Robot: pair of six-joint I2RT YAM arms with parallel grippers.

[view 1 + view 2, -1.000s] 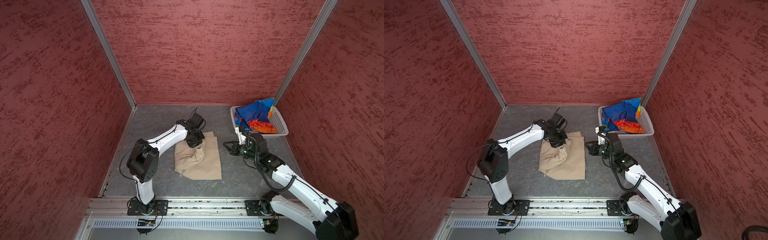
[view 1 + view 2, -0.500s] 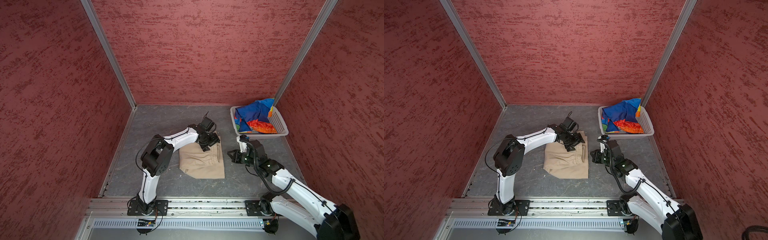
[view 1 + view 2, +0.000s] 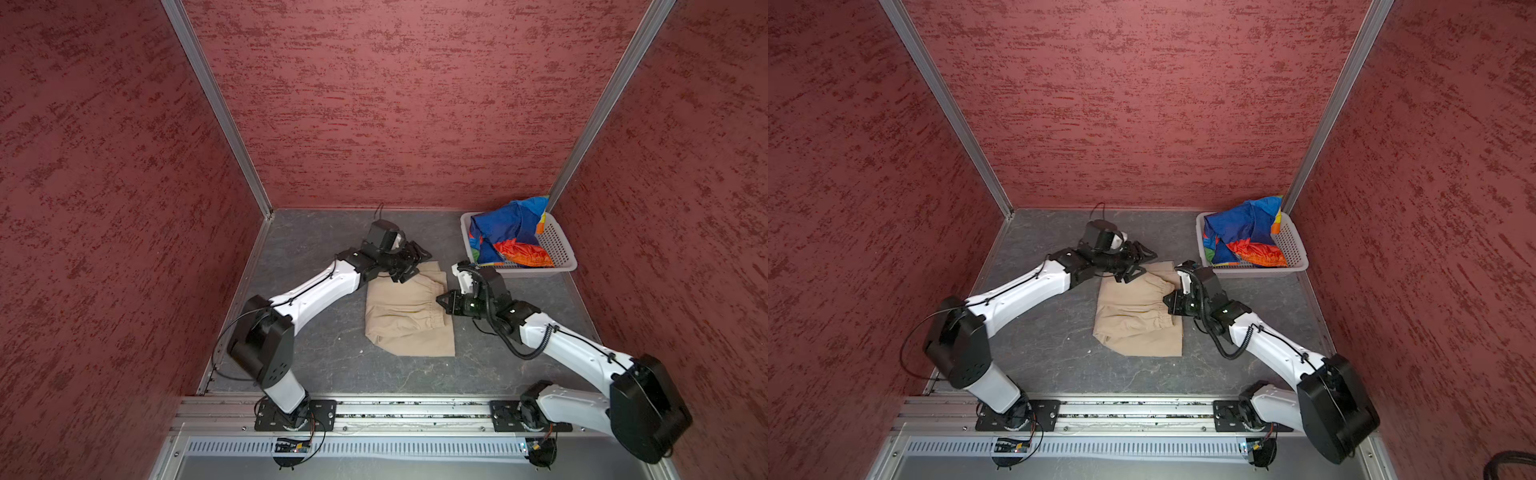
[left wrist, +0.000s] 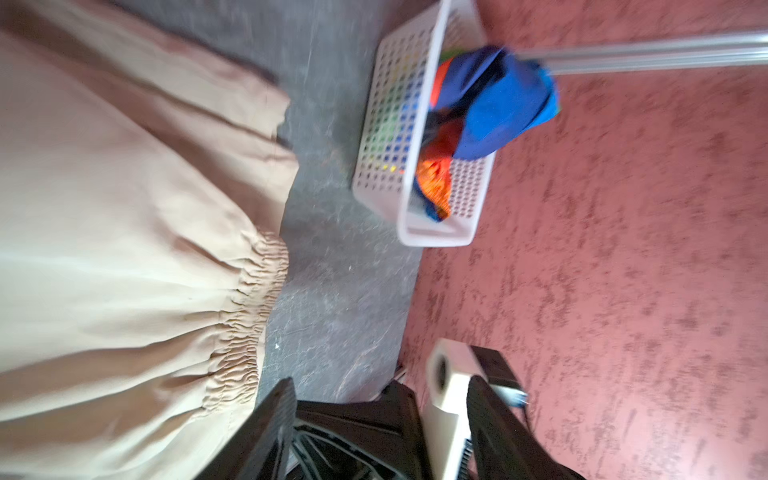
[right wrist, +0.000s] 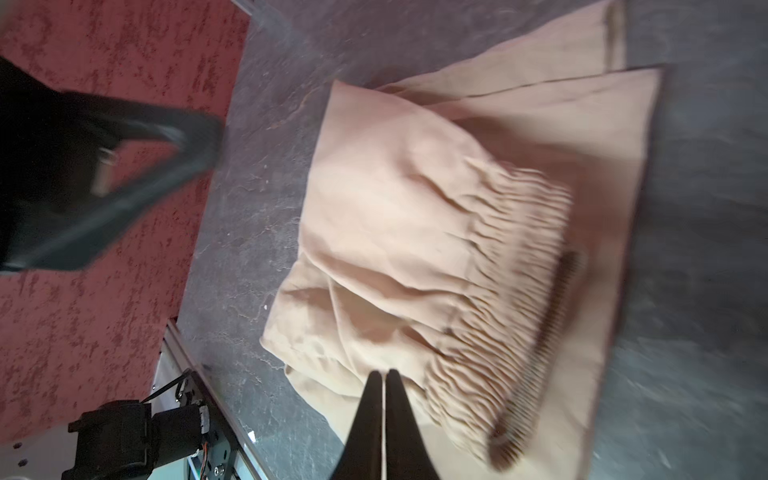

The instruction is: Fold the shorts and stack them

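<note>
right wrist view: the right gripper (image 5: 384, 384) has its fingers pressed together with no cloth between them, the tips over the gathered waistband of the plain beige cloth shorts (image 5: 407, 216). a shut tip probably suits pressing a crease better than lifting.
left wrist view: the left gripper (image 4: 378, 390) has its fingers apart and empty, beside the beige waistband.
beige shorts, place: in both top views they lie folded on the grey worktop (image 3: 324, 365) between the two arms, most likely so that either arm can reach them.
left gripper, place: in a top view it sits at the far edge of the beige shorts. i cannot tell whether it touches them.
striped shorts: the shiny rainbow-striped shorts with navy panels (image 3: 509, 237) are bunched in the white perforated plastic basket (image 3: 540, 272) in the far right corner, well apart from the beige pair.
step, judged: the beige fold looks nearly done. the striped pair is not yet folded or stacked.
</note>
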